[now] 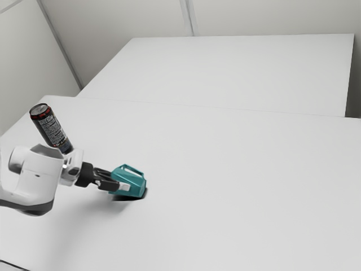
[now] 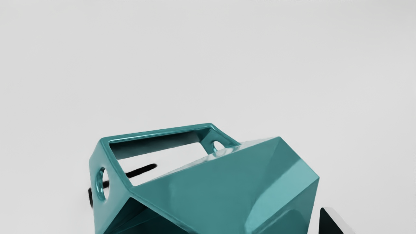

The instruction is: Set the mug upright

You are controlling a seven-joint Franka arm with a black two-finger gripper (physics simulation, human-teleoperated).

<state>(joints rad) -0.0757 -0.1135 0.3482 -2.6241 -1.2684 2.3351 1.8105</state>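
The teal faceted mug (image 1: 131, 182) lies on its side on the white table, its handle pointing up and away in the exterior view. My gripper (image 1: 119, 187) reaches it from the exterior view's left, its fingers at the mug's near end. In the wrist view the mug (image 2: 227, 182) shows its looped handle and part of a dark hollow mouth. The gripper (image 2: 211, 227) is open there; one fingertip stands beside the mug with a gap of table between them, and the other finger is hidden.
A dark can (image 1: 51, 129) with a red rim stands behind the arm on the exterior view's left. The white table (image 1: 242, 186) extends to the exterior view's right, with another white surface (image 1: 237, 73) beyond it.
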